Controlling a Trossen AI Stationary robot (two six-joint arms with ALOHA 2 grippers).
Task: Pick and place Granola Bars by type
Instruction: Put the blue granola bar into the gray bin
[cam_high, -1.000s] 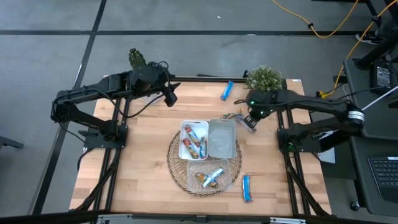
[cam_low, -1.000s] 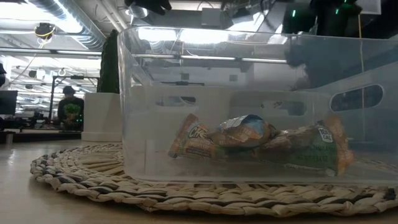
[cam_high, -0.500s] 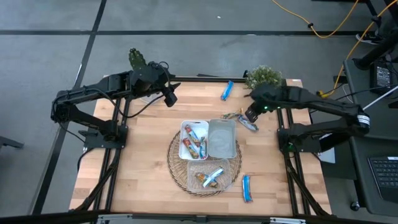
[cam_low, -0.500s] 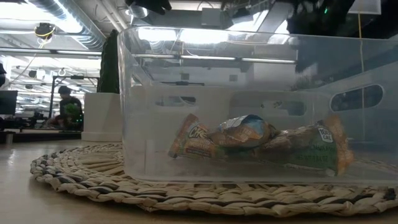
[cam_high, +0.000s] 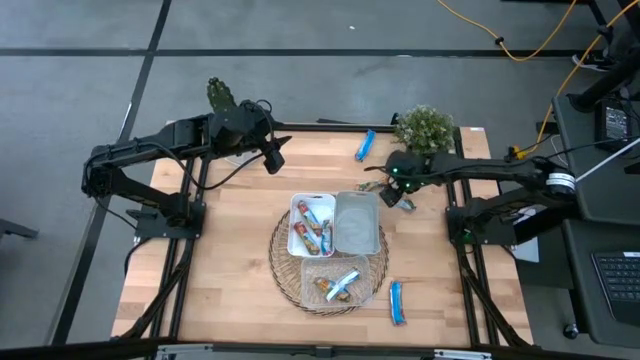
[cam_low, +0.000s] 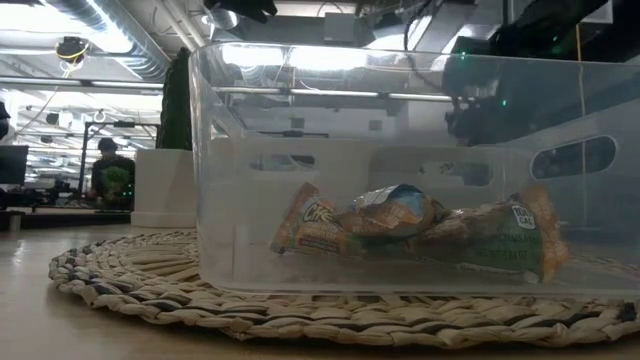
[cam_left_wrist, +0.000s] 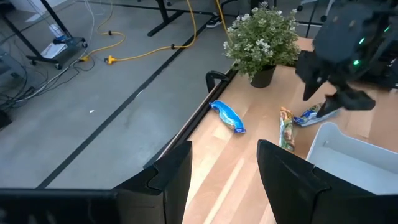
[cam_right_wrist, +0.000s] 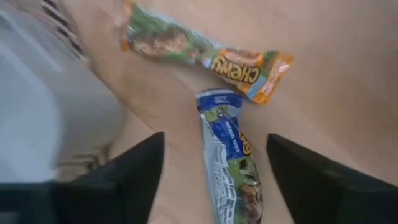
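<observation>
Right gripper (cam_high: 403, 190) is hovering just past the grey tray (cam_high: 357, 223), on its potted-plant side, fingers (cam_right_wrist: 130, 177) spread wide and empty, straddling a blue-wrapped bar (cam_right_wrist: 231, 155). A green-and-orange "Chewy" bar (cam_right_wrist: 205, 53) is lying just beyond it, its orange end almost touching the blue bar's end.

Doing it well, as I judge: descending centred on the blue bar, pinching across its narrow width, keeping clear of the Chewy bar and the tray wall.

Left gripper (cam_left_wrist: 224, 171) is waiting well away from the tray at the table's far corner, fingers apart and empty.

Sorted bars are sitting in the white tray (cam_high: 311, 224) and the clear tray (cam_low: 400, 170) adjoining the grey one; two blue bars (cam_high: 365, 144) are lying loose.

Hard to make out: in the overhead view the gripper is covering the target, and the low view is showing only the clear tray's contents.
</observation>
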